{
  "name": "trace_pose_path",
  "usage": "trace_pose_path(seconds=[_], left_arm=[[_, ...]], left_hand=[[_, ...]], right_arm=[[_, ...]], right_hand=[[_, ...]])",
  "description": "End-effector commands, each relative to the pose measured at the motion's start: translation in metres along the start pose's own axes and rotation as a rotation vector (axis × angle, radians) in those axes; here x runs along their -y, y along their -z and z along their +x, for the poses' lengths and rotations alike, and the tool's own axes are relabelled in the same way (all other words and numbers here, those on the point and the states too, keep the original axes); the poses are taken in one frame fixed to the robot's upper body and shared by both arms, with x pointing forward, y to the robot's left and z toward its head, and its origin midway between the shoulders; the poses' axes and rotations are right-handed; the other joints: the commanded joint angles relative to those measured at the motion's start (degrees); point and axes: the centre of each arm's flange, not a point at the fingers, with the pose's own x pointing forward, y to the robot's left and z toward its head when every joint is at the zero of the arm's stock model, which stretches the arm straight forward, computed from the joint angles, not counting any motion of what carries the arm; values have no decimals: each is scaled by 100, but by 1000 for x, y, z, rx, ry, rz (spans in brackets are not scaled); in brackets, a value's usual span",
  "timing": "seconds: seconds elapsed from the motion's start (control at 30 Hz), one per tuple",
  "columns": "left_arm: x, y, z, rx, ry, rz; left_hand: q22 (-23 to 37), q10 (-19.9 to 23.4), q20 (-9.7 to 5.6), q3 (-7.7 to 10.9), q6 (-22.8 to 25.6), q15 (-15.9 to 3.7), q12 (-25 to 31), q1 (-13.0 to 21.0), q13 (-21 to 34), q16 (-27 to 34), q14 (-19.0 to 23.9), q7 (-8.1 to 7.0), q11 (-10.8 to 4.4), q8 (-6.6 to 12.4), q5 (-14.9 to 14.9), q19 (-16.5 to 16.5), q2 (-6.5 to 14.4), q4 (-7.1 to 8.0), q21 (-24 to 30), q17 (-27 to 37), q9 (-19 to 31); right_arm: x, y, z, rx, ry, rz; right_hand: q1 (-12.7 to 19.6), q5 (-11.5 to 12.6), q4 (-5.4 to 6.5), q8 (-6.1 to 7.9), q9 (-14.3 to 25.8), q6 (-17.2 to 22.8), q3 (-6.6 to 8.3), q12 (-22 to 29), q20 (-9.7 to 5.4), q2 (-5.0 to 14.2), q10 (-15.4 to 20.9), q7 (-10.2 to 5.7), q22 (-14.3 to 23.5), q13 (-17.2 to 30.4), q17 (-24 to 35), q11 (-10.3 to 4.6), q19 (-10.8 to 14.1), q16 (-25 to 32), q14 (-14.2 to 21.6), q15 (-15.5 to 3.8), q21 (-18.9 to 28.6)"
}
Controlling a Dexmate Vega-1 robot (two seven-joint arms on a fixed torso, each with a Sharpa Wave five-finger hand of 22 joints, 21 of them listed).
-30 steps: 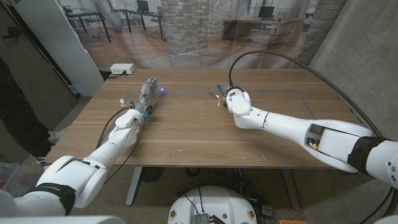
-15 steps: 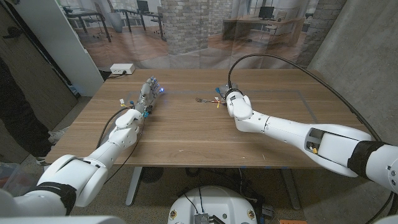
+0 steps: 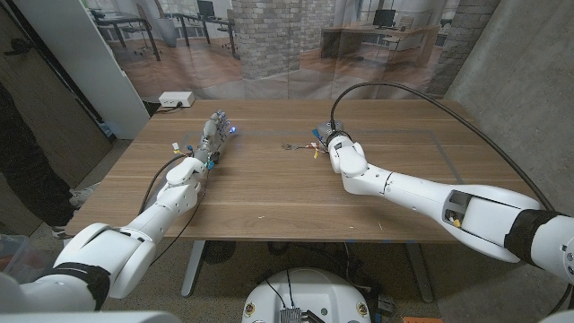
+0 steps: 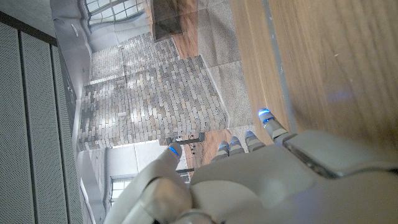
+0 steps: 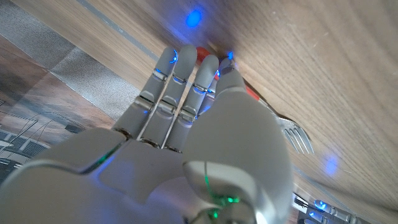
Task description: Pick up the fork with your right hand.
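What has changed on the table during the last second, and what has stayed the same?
The right hand and its arm have shifted slightly, and the fork still shows beside the hand, with its tines visible in the right wrist view. Whether the fingers grip it cannot be told. The left hand and the white box have stayed in place.

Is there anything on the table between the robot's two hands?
In the head view, only bare wooden table lies between the left hand and the right hand, apart from the fork beside the right hand.
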Motion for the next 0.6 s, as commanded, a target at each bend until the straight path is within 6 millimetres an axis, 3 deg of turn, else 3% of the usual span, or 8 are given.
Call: trace_pose_path(seconds=[0.03, 0.6], left_arm=[[2, 0, -1, 5, 7, -1], [2, -2, -2, 10, 15, 0]], left_hand=[[15, -845, 38, -13, -906, -8, 16, -61, 27, 12, -710, 33, 16, 8, 9, -850, 420, 1, -9, 18, 10], [15, -856, 46, -18, -920, 0, 13, -57, 27, 12, -710, 37, 26, 7, 14, -846, 431, -1, -27, 17, 10]], right_arm=[[11, 2, -9, -7, 67, 19], [22, 3, -16, -14, 110, 36]], right_hand=[[91, 6, 8, 431, 142, 649, -43, 56, -468, -29, 70, -37, 28, 22, 30, 6, 46, -42, 83, -475, 66], [133, 7, 48, 467, 164, 652, -107, 65, -469, -30, 77, -28, 54, 24, 91, -17, 15, -178, 164, -467, 216]])
